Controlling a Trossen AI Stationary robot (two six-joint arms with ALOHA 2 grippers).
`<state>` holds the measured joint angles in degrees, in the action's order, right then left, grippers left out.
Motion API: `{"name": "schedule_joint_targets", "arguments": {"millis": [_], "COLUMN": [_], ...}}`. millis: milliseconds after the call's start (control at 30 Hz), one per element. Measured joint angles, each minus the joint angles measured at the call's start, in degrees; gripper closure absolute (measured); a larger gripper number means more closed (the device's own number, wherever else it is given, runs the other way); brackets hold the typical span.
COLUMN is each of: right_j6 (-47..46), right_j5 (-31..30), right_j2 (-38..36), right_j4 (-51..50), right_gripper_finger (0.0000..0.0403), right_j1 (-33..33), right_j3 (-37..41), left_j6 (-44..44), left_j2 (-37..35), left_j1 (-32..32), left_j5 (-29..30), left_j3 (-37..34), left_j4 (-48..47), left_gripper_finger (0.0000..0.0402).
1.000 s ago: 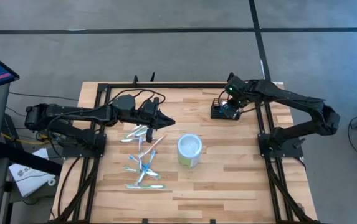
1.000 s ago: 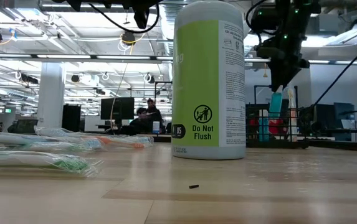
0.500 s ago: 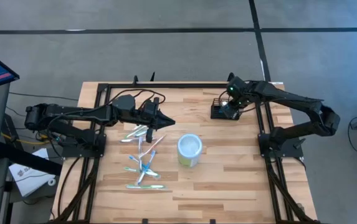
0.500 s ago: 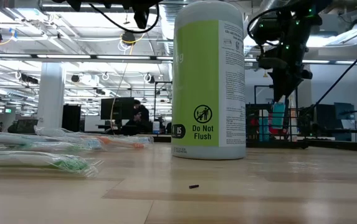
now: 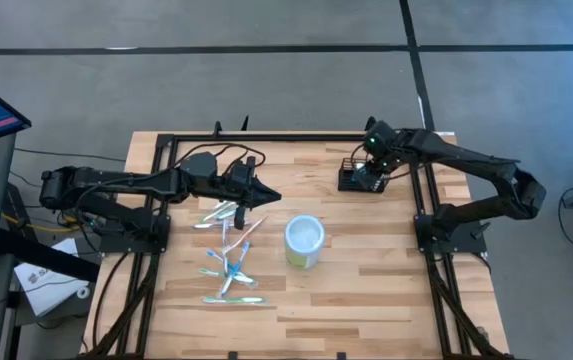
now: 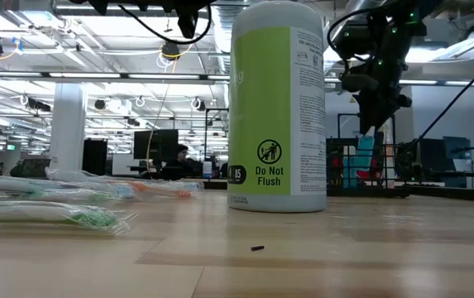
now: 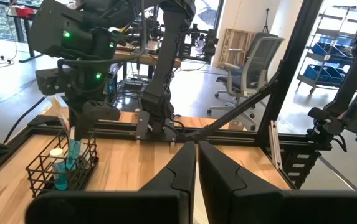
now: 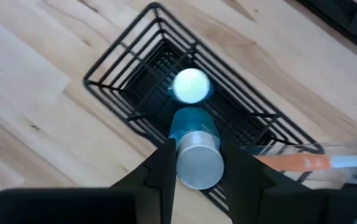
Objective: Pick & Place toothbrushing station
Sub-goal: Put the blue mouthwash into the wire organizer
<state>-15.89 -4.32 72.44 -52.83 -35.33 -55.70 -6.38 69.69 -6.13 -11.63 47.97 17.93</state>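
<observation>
The toothbrushing station, a small black wire basket [image 5: 350,181], stands at the table's far right. It also shows in the right wrist view [image 8: 121,67] and the left wrist view [image 7: 43,172]. A white-capped blue tube [image 8: 190,86] and an orange-handled toothbrush [image 8: 303,163] are inside it. My right gripper [image 5: 368,175] is above the basket, shut on a second blue tube [image 8: 189,123]. My left gripper [image 5: 274,197] hovers shut at mid-table, level, holding nothing. My right gripper pinches the blue tube's silver upper end [image 8: 197,165] between its two fingers. The fingers come steeply from above, pointing down into the basket. The tube stands nearly upright below them [image 7: 73,150], its lower end inside the basket walls; whether it touches the basket floor I cannot tell.
A white-and-green round canister [image 5: 304,242] stands near mid-table and fills the middle of the low view [image 6: 276,108]. Several wrapped toothbrushes [image 5: 228,255] lie on the wood to its left. Black frame rails [image 5: 421,190] run along the table's sides and far edge.
My right gripper has sunk a little toward the basket, carrying the blue tube lower between the basket walls.
</observation>
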Motion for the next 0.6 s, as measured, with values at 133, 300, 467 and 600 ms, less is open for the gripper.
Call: {"name": "schedule_joint_targets", "arguments": {"millis": [133,300,467,600], "right_j6": [0.04,1.35,2.34,3.01], "right_j5": [0.00,0.17,-0.02,-0.09], "right_j2": [1.53,5.77,8.73,8.92], "right_j4": [-0.41,-0.10,-0.02,2.74], "right_gripper_finger": [0.0310,0.0306,0.0296,0.0294], "right_j1": [-0.03,-0.01,-0.01,-0.02], "right_j3": [0.00,0.04,0.02,0.02], "left_j6": [-0.03,-0.05,-0.08,-0.08], "left_j2": [0.02,0.00,0.00,0.00], "left_j1": [0.00,0.00,0.00,0.00], "left_j5": [-0.01,-0.01,-0.01,-0.01], "left_j3": [0.00,0.00,0.00,0.00], "left_j4": [-0.02,0.00,-0.02,-0.02], "left_gripper_finger": [0.0390,0.0390,0.0390,0.0390]}}
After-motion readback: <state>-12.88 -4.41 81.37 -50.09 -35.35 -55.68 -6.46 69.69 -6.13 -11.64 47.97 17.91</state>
